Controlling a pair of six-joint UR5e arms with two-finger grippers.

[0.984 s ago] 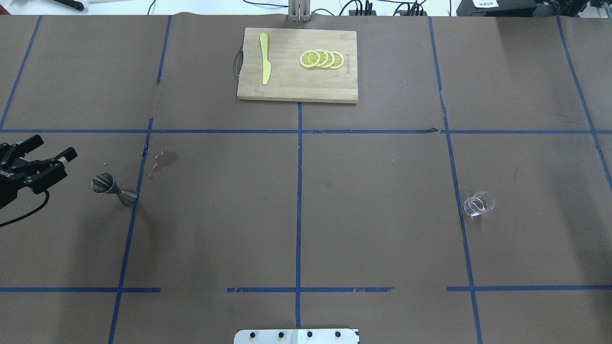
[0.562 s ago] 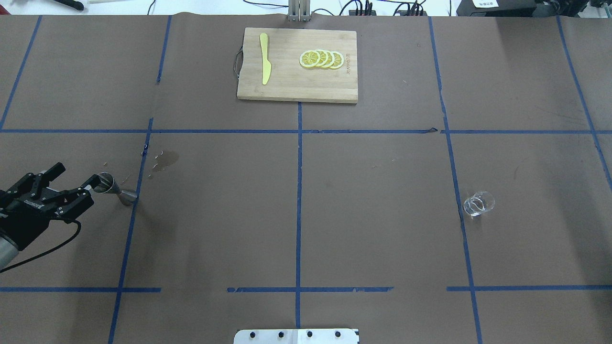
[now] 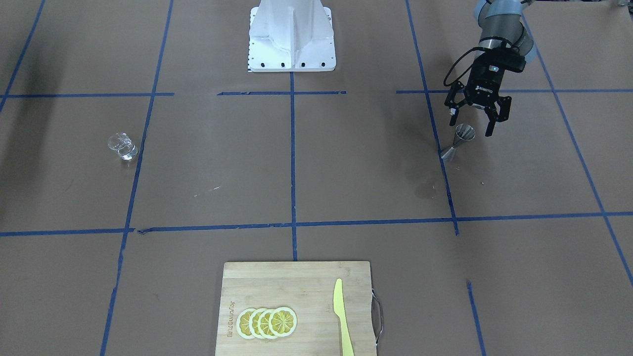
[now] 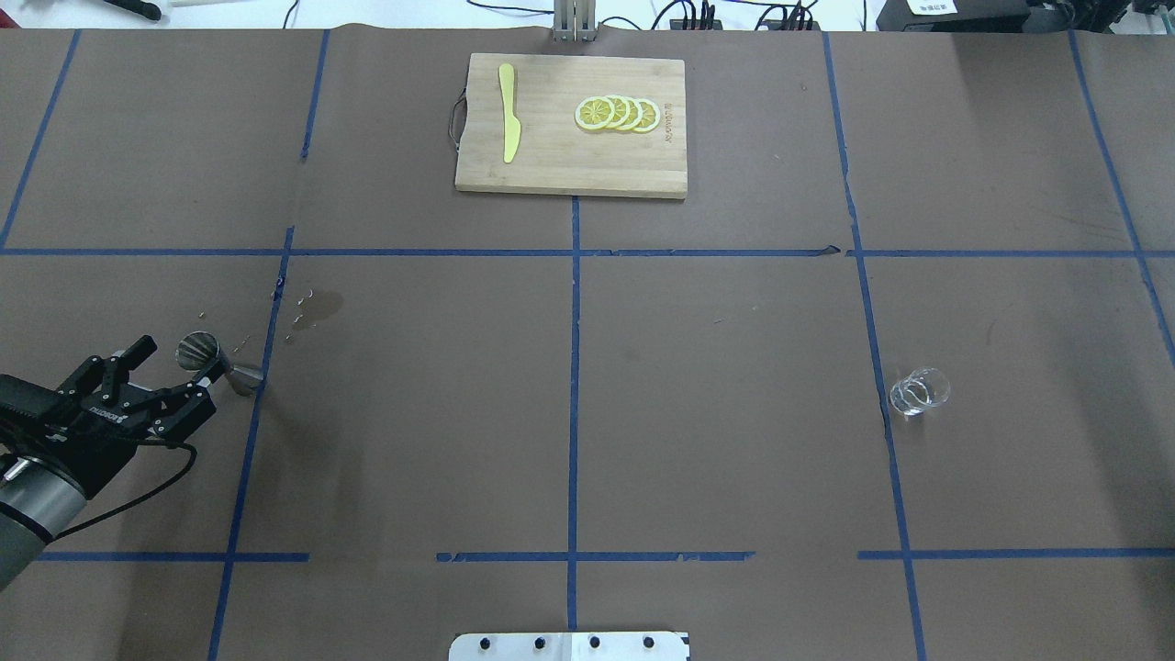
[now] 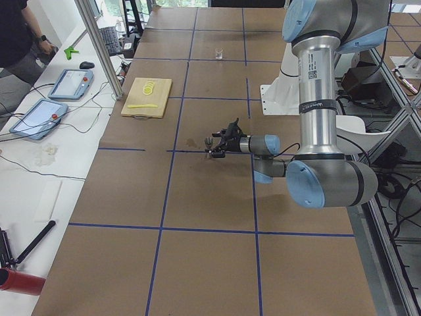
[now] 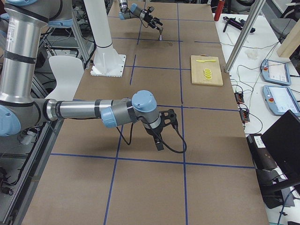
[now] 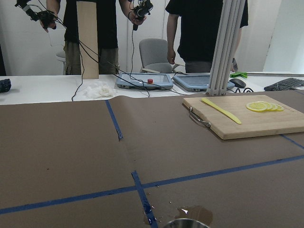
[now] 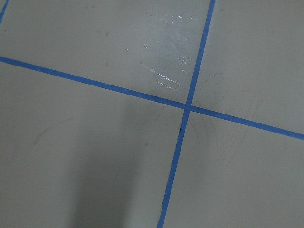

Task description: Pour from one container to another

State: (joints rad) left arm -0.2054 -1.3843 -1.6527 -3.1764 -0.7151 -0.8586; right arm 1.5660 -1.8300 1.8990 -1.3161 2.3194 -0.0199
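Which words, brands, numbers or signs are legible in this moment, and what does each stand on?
"ROBOTIQ": white lettering on the body of the left gripper, just legible, front-facing view.
Burnt-in mark on the cutting board: too blurred to read.
Sticker on the left arm, left side view: too small to read.
Printed marks on the clear cup: not discernible.

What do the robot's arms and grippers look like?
Silver-grey tube arms with pale blue joint caps. The left gripper is black, two-fingered, with white lettering and a looping black cable at its wrist; the right gripper is black and cabled.
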